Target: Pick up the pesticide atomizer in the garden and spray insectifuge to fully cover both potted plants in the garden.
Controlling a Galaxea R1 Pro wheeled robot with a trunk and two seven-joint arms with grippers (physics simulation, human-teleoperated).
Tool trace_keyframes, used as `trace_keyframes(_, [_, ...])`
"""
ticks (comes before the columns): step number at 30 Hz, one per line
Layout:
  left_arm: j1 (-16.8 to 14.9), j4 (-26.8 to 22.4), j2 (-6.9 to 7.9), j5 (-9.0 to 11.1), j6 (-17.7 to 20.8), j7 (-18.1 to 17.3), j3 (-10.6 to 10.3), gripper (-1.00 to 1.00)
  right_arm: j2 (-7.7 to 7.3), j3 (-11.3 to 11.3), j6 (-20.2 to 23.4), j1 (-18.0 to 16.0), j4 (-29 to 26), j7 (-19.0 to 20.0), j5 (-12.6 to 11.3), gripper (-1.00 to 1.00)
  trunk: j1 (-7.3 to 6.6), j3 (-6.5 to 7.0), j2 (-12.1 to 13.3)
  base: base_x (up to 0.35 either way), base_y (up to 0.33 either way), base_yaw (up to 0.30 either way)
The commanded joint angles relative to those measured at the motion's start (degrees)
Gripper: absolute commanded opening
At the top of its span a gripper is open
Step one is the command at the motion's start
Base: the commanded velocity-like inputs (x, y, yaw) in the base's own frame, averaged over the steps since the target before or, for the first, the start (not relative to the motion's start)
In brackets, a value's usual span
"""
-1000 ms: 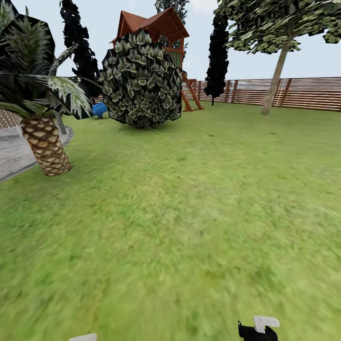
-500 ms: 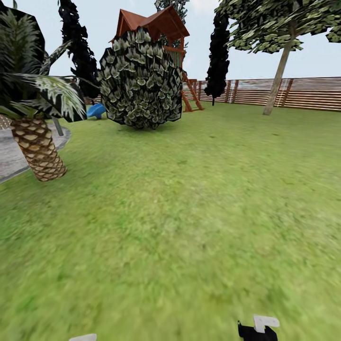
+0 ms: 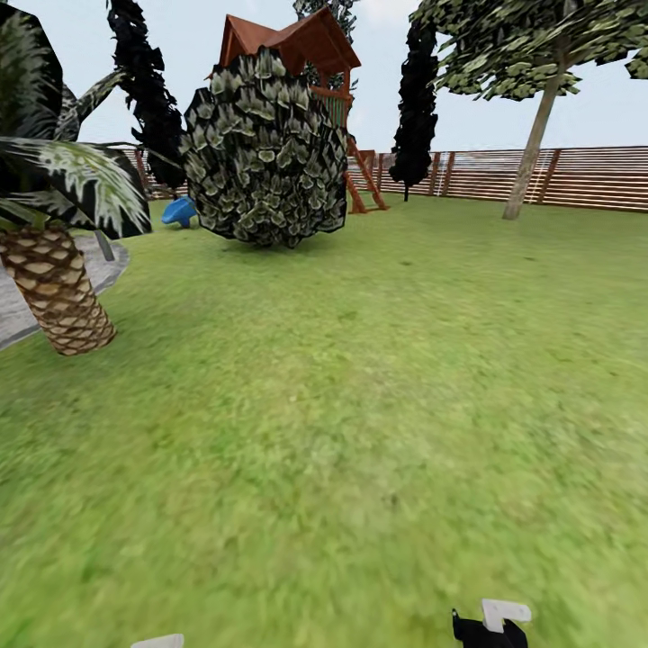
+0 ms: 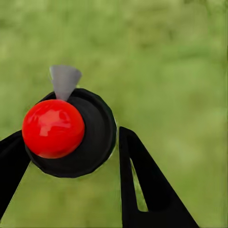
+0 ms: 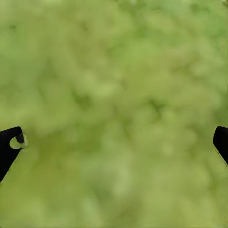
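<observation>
1 atomizer (image 4: 71,133) between left end effector (image 4: 71,156) fingers (image 4: 142,185)

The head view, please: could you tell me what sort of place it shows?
Most likely a fenced back garden: a green grass lawn, a brown slatted wooden fence and a red-roofed wooden play tower behind a big round dark bush.

The lawn (image 3: 378,405) looks like soft, matt grass with a mottled, blurred texture. The palm trunk (image 3: 54,288) at the near left is rough and scaly. The far fence (image 3: 576,175) and the playhouse (image 3: 288,45) look like brown wood in slats. In the left wrist view, the pesticide atomizer (image 4: 71,133) has a matt black rounded body with a glossy red ball, smooth like plastic, and a dull grey cone.
</observation>
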Motion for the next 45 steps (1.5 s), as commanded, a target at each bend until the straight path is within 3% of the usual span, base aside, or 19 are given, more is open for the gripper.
trace_keyframes(1, [-0.03,0.06,-0.01,-0.22,-0.2,0.07,0.22,-1.0,0.0,0.48,-0.16,-0.03,0.04,-0.09,-0.53,1.0,0.02,-0.05,-0.02,0.338,0.0,0.0])
trace_keyframes(45, [-0.03,0.06,-0.01,-0.22,-0.2,0.07,0.27,-1.0,0.03,0.49,0.0,-0.01,0.04,0.0,-0.43,1.0,0.02,-0.05,-0.02,0.339,0.0,0.0])
